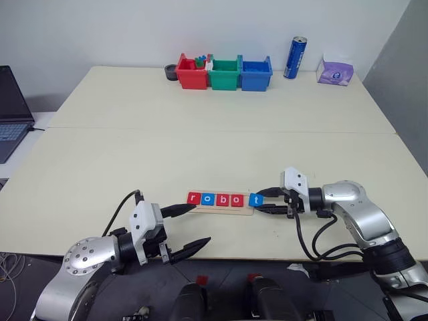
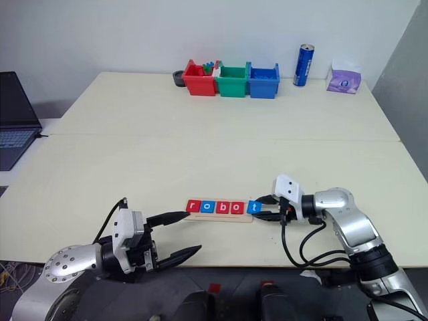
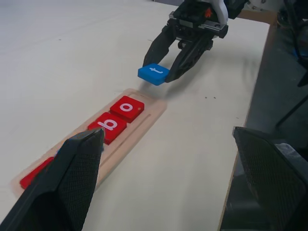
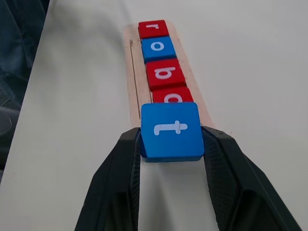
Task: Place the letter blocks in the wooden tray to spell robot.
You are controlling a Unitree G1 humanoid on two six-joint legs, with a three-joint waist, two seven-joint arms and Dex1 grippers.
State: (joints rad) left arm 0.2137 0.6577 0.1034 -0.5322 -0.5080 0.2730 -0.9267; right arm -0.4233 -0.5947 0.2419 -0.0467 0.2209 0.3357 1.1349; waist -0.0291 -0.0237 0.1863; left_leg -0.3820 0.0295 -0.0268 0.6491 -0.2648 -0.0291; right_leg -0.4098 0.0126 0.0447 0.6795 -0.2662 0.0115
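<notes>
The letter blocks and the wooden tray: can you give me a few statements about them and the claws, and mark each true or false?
1. Four letter blocks lie in the wooden tray. True.
2. The right claw holds a red block. False: it grips the blue t block.
3. The left claw is open and holds nothing. True.
4. The t block lies in the tray. False: it is held just past the tray's end.
</notes>
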